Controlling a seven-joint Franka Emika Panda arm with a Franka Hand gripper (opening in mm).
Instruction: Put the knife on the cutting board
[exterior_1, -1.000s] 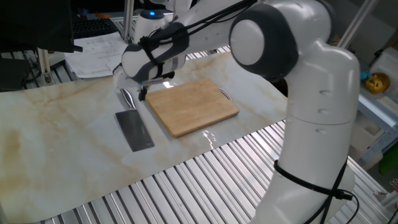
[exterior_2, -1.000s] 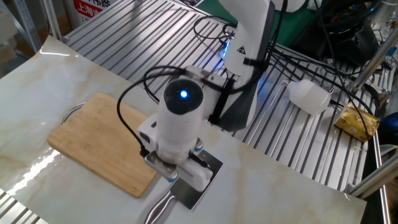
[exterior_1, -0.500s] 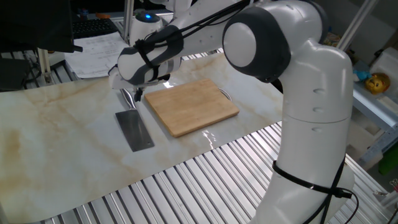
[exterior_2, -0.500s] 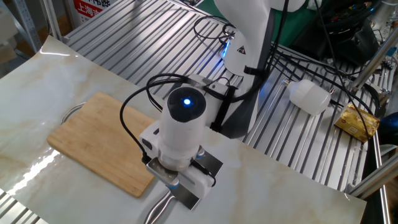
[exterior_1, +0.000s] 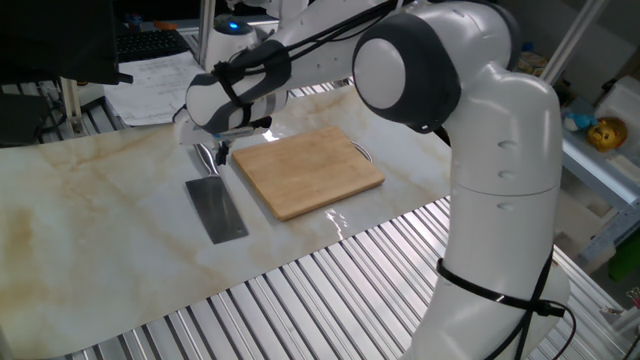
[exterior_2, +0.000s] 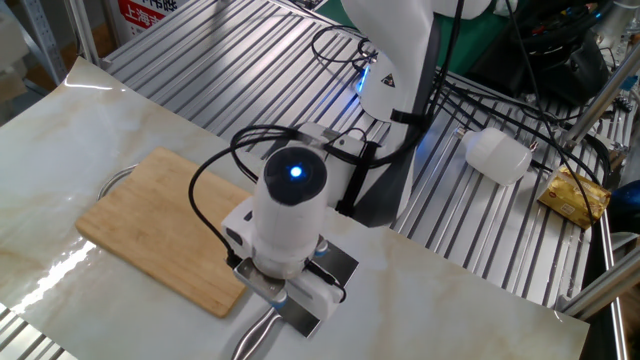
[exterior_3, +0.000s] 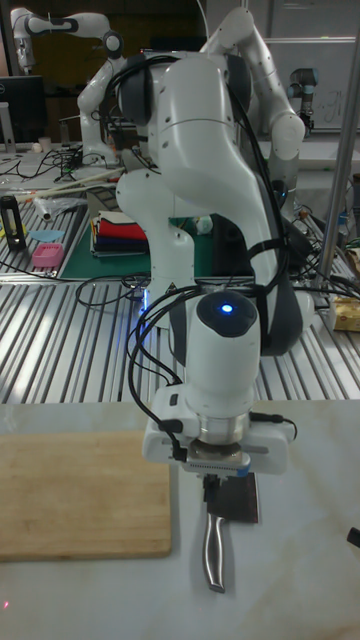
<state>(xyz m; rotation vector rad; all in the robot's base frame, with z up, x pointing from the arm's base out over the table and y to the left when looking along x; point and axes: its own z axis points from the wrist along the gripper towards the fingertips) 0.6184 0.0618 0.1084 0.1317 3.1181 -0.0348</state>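
The white Franka arm (exterior_1: 500, 170) reaches from its base across a pale marbled table top (exterior_1: 90, 240) that lies on a ribbed metal bench (exterior_1: 330, 290), and its wrist points straight down over the knife. The rectangular light-brown bamboo cutting board (exterior_1: 308, 170) with rounded corners lies flat on the marbled surface, its small metal loop handle (exterior_1: 362, 152) on the edge away from the knife; nothing rests on it. The knife (exterior_1: 214, 200), a cleaver with a broad rectangular dark grey blade and a short shiny silver handle, lies flat on the table just beside the board's left short edge in the first fixed view, apart from the board and with a narrow strip of table between them. Its long axis runs roughly parallel to that short edge of the board. In that view the blade points toward the near edge of the table and the silver handle (exterior_1: 206, 157) toward the far side, under the wrist; in the tall fixed view the handle (exterior_3: 213, 552) points toward the camera and the dark blade (exterior_3: 238, 499) lies mostly hidden beneath the arm's wrist. The blade is matt and even in tone, the handle bright and reflective with a slightly waisted shape. The gripper (exterior_1: 222, 152) hangs low over the junction of handle and blade, its dark fingers (exterior_3: 211, 491) right at the knife; the jaws are shut, and they do not grip the handle.
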